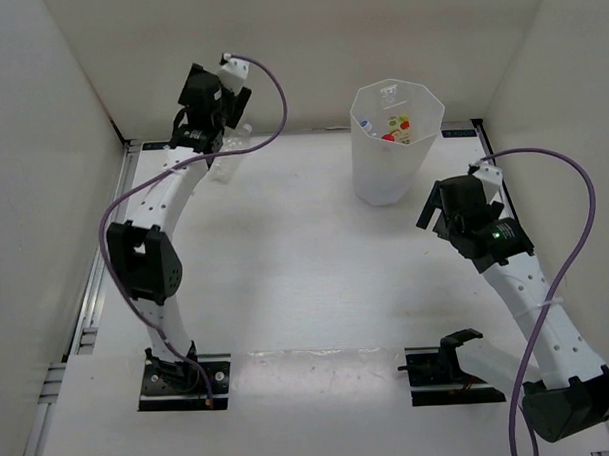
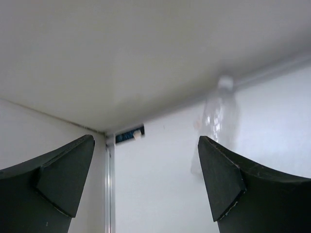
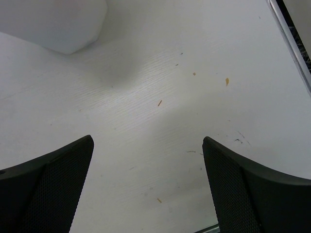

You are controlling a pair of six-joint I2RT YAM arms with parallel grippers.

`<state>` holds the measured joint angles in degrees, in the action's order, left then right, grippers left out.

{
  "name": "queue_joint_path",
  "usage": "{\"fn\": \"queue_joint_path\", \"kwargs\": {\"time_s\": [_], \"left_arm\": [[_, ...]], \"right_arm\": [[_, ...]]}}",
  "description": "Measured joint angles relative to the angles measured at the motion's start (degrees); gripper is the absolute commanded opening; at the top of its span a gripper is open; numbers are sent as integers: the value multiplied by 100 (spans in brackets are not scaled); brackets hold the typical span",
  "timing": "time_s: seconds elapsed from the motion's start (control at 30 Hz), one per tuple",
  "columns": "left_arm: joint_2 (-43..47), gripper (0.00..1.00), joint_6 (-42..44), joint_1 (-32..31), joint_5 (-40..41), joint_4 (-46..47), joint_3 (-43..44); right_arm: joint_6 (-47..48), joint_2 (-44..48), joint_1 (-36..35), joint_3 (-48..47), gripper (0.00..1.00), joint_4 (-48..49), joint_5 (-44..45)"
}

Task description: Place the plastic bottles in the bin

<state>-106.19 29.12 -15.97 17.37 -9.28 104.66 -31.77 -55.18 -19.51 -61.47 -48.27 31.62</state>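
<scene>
Labelled bottles [image 1: 399,128] already sit in the bin [image 1: 378,175], one clear bottle [image 2: 219,121] apparently remains, lying back-left before the wide-open, empty left gripper [image 2: 146,145], and the right gripper [image 3: 148,145] gapes empty near the bin.

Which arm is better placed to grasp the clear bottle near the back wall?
Left: the left gripper, open, faces the clear bottle just ahead; the right gripper hovers beside the bin.
</scene>
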Motion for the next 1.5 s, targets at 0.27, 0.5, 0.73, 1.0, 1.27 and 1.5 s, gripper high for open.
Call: {"fn": "queue_joint_path", "kwargs": {"time_s": [0.27,0.5,0.73,1.0,1.27,1.5], "left_arm": [[-1604,99,507,297,-463,-1215,437],[-3447,99,433,402,-463,-1449,2511],[-4054,99,341,470,-337,-1580,2601],[-4035,99,236,608,-393,-1552,2234],[-3825,14,238,776,-826,-1429,1821],[-3010,10,-358,815,-1663,-1937,1294]], "right_arm": [[63,149,-39,22,95,33,-35],[153,-11,-39,22,95,7,-76],[216,-466,-57,17,95,-129,-72],[243,-846,-127,-42,95,-133,-68],[352,-894,-201,-138,95,-133,2],[321,-798,-201,-144,95,-140,61]]}}
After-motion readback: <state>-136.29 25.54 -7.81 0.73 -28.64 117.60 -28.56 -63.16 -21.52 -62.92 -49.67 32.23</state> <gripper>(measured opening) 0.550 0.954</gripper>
